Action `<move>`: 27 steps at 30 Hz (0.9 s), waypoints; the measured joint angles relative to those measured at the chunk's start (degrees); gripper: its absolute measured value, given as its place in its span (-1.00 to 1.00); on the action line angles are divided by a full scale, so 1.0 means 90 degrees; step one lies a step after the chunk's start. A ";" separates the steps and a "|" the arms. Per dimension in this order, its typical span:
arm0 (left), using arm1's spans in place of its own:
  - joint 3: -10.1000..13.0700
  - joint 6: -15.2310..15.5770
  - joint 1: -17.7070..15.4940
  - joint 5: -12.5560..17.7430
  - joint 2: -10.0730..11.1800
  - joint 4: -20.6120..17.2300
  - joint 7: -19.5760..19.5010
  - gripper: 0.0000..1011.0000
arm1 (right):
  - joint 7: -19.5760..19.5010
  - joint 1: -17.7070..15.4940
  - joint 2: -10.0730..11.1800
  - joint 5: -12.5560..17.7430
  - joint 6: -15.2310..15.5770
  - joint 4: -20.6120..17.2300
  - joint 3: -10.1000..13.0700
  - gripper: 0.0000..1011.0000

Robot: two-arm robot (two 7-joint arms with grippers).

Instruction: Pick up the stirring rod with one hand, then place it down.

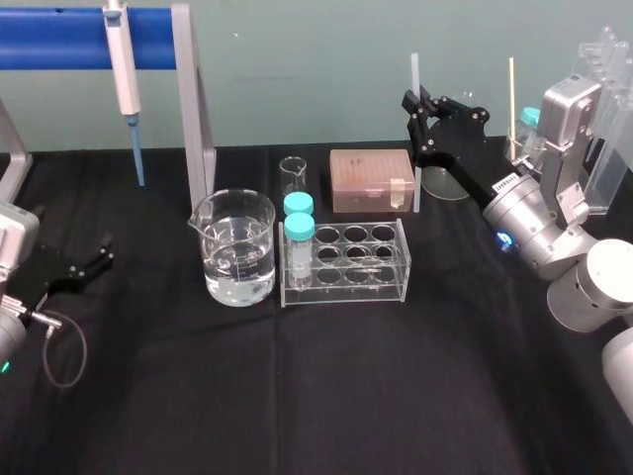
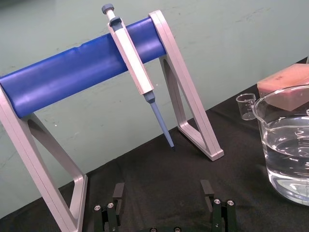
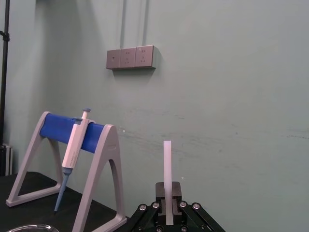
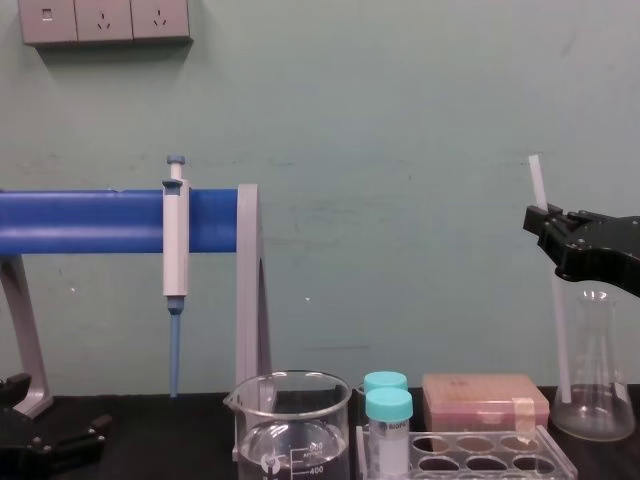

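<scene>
Setting the stirring rod down is judged to be the step in hand. It is grasped upright near its upper part by the right end effector, whose fingers are clenched on it, well up from the bench. The rod's lower end hangs far below the end effector, close to bench level; whether it touches the cloth cannot be told. For a clean placement, the rod would best be carried to bare bench on the near side of the end effector and tilted toward flat. It would then be lowered until it is borne along its length and only then released, so that it is not dropped on end and left to topple or roll. Crowding is the main concern. A pink box lies just beside the rod's lower end, below the end effector and to its left, and a flask stands below the end effector on the rod's other side. Farther to its left and nearer the robot are found a tube rack with two capped vials, a beaker of water and a small empty beaker. Any of these could be struck by a swinging rod. A pipette hangs on its stand far to the left. The left end effector is parked low at the bench's left edge, released, fingers apart, nothing held.
</scene>
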 joint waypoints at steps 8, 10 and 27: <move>0.0000 0.0000 0.0000 0.0000 0.0000 0.0000 0.0000 0.98 | 0.0011 0.0007 0.0004 0.0016 -0.0022 0.0012 -0.0005 -0.87; 0.0000 0.0000 0.0000 0.0000 0.0000 0.0000 0.0000 0.98 | 0.0015 0.0007 0.0005 0.0019 -0.0025 0.0014 -0.0006 -0.87; 0.0000 0.0000 0.0000 0.0000 0.0000 0.0000 0.0000 0.98 | 0.0032 0.0017 0.0008 0.0028 -0.0039 0.0024 -0.0011 -0.87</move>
